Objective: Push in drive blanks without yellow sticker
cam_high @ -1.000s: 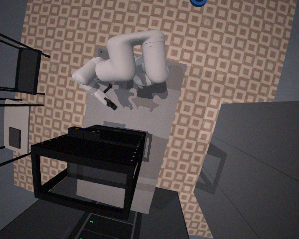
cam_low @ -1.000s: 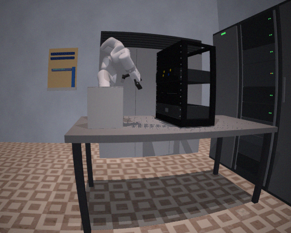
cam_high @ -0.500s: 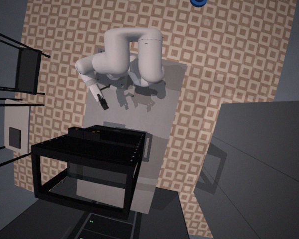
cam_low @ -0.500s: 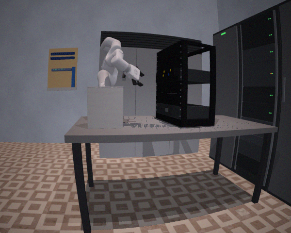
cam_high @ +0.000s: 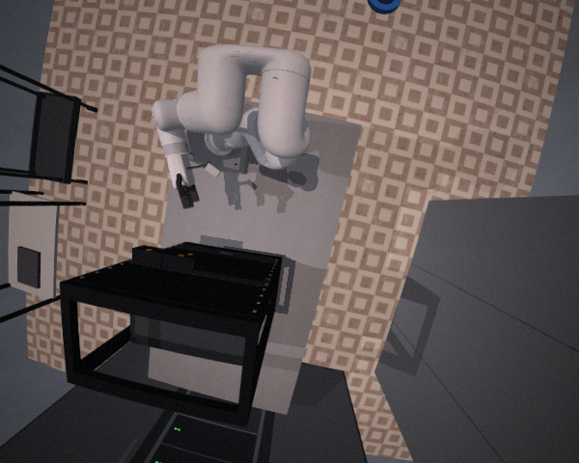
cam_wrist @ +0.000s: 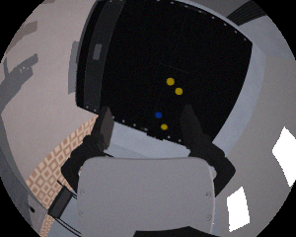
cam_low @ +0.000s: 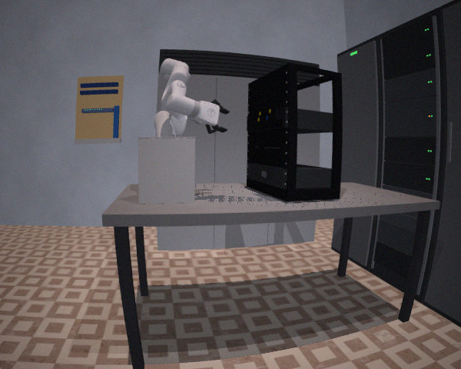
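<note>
Hanging wide open and holding nothing, gripper (cam_low: 220, 118) faces rack (cam_low: 290, 134), apart.

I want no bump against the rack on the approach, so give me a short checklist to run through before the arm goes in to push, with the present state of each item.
1. Target picked out: ok. The wrist view shows one blue sticker among three yellow stickers; only the blue one's blank gets pushed.
2. Gripper empty: ok, its fingers are spread wide with nothing between them.
3. Clear of the rack: ok, the exterior view shows a gap to its front.
4. Aim: ok, the gripper faces the stickers at about their height.
5. Fingers set for a single-blank push: not ok, spread this wide they could reach a yellow neighbour.
6. Rack sitting level on the table: ok.
</note>
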